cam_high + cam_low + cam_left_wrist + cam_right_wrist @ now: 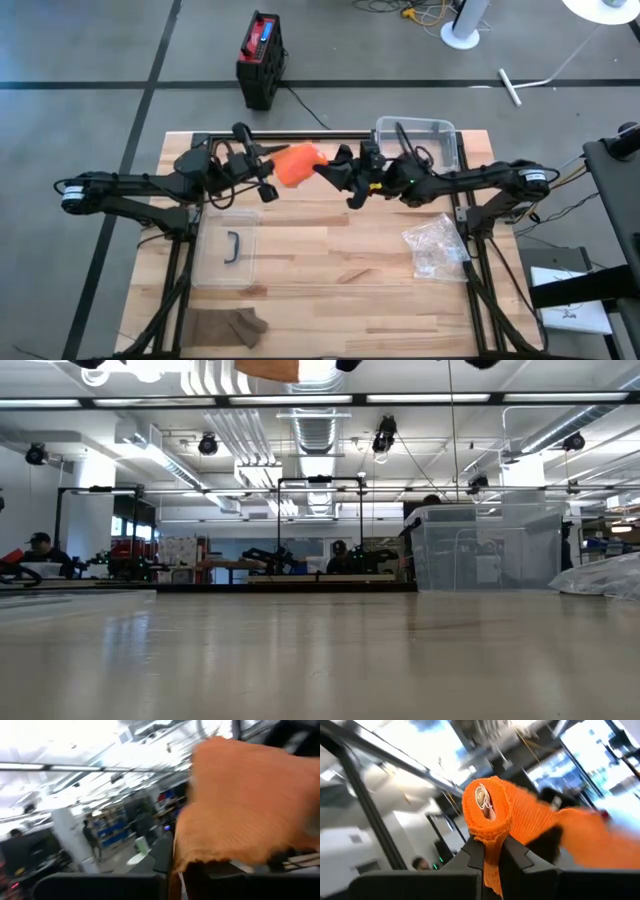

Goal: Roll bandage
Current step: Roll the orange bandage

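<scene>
An orange bandage (pixel 298 163) hangs in the air above the table's far middle, between my two grippers. Its rolled end (pixel 487 810) shows a pale core, and a loose band (pixel 580 837) runs off from the roll. My right gripper (pixel 492 851), coming from the table's right, is shut on the rolled end (pixel 318 168). My left gripper (pixel 272 174), coming from the left, is shut on the loose cloth (pixel 240 805). In the low view only the bandage's underside (pixel 268 368) shows, at the upper edge, far above the tabletop. My left gripper has the bandage's loose end by its lower edge (pixel 197 862); the cloth itself covers the place of contact. The cloth spreads wide beyond the gripper and is clear of the table. My right gripper pinches the rolled end between its two fingers (pixel 472 851), at the roll's lower side (pixel 492 837). A short tail of cloth hangs down between the fingers. The roll stands above the fingers with its end face toward the camera, lifted clear of the table.
A clear plastic bin (pixel 440 130) stands at the far right, its lid with a dark handle (pixel 228 248) lies near left. A crumpled plastic bag (pixel 435 245) lies at the right, and a brown cloth (pixel 228 325) lies at the near edge.
</scene>
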Motion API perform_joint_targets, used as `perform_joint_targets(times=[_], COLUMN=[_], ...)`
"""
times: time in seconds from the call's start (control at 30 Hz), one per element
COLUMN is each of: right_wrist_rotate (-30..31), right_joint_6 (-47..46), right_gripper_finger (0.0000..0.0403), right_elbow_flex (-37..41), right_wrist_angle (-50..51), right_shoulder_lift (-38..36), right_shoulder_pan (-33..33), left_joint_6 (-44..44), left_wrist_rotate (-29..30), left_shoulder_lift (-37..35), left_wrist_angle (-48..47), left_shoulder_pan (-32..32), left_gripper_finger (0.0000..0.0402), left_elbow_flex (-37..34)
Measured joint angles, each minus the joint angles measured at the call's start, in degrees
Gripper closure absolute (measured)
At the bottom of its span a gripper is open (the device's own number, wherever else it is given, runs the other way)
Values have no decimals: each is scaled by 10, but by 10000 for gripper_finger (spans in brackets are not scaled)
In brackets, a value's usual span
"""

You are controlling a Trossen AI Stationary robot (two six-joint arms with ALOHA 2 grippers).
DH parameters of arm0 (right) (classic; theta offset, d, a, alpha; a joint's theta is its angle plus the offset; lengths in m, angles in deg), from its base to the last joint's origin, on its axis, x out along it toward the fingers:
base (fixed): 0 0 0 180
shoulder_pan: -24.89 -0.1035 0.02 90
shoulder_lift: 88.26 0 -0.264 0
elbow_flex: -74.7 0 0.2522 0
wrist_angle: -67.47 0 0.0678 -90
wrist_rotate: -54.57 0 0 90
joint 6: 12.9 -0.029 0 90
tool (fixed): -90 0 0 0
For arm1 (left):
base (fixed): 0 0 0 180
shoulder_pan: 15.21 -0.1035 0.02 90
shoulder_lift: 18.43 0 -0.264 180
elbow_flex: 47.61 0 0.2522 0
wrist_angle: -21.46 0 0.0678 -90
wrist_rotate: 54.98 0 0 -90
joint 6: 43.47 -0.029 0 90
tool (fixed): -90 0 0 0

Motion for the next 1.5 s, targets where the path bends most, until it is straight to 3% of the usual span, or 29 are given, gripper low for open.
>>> perform_joint_targets(times=[0.17, 0.47, 0.7, 0.93, 1.1, 1.33, 1.5], right_wrist_rotate=[0, -16, 19, 34, 21, 15, 16], right_joint_6=[-23, -53, -74, -97, -102, -96, -95], right_gripper_finger=[384, 384, 384, 385, 385, 385, 385], right_elbow_flex=[23, 12, 42, 34, 23, 16, 10], right_wrist_angle=[-95, -203, -352, -351, -349, -351, -350], right_shoulder_lift=[18, 82, 122, 156, 164, 159, 158], right_shoulder_pan=[2, 3, 11, 21, 29, 39, 43], left_joint_6=[2, -3, -11, -16, -1, 12, 69], left_wrist_rotate=[-23, -1, 14, 14, 16, 18, 18], left_shoulder_lift=[30, 116, 107, 103, 102, 58, 16], left_wrist_angle=[8, -3, -11, -66, -122, -137, -165], left_shoulder_pan=[0, 1, 2, 8, 15, 35, 37], left_gripper_finger=[399, 370, 357, 356, 307, 193, 118], left_elbow_flex=[2, 59, 68, 68, 68, 68, 69])
